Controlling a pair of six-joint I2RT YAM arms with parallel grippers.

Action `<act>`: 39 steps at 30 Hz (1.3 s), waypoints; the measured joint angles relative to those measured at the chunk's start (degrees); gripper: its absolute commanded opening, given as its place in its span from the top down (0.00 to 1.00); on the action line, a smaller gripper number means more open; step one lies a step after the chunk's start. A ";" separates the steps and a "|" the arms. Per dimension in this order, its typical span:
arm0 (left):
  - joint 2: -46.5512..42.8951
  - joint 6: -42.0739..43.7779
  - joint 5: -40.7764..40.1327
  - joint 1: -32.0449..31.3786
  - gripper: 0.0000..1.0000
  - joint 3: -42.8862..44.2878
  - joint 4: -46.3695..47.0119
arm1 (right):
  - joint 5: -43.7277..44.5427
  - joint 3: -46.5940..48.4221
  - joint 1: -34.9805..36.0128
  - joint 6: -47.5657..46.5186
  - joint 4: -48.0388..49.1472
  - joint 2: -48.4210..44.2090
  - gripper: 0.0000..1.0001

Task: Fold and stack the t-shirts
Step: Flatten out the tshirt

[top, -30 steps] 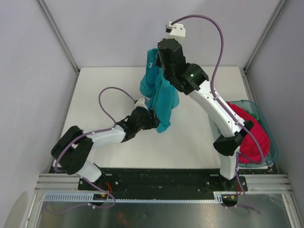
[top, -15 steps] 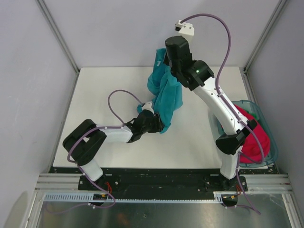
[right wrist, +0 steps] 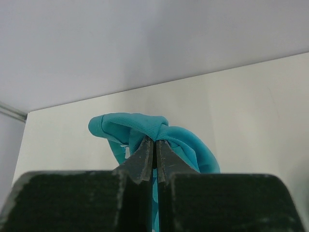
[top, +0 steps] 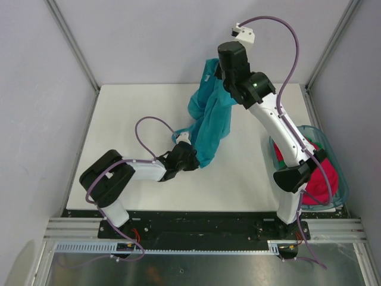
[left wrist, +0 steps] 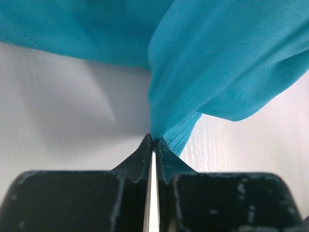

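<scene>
The white table (top: 131,113) lies wide beneath me, and over its middle hangs the teal-blue t-shirt (top: 211,119), bunched and twisted, strung between my two arms. High at the far side, my right gripper (right wrist: 155,141) is pinched tight on a knot of cloth near the top. Low and near the table, my left gripper (left wrist: 153,139) has its jaws pressed together on a hemmed lower corner.

I'd call this the spreading step: the tee is lifted, not yet flat, and no fold is made. Next I need to pull my two holds apart so the cloth opens, then lower it smoothly onto the table without letting either pinch slip. The fabric is soft and clumped, so it may stay rolled on itself.

Off to my right, the teal plastic basket (top: 326,142) sits at the table's edge, just behind my right arm's elbow. The magenta-red t-shirt (top: 321,179) waits heaped inside it. Smaller yet, my left arm's purple cable (top: 143,128) loops close beside the hanging cloth and could catch it.
</scene>
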 measured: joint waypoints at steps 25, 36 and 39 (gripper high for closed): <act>-42.86 14.93 -38.73 -0.02 1.00 24.98 -38.10 | -21.62 -33.79 -22.86 16.06 0.57 -26.82 1.00; -25.00 17.84 -32.46 19.02 1.00 48.24 -41.92 | -30.62 -39.93 -23.85 22.77 18.43 -27.06 1.00; -13.66 18.58 -26.58 25.09 1.00 61.16 -41.94 | -32.44 -32.13 -24.15 23.96 22.97 -16.37 1.00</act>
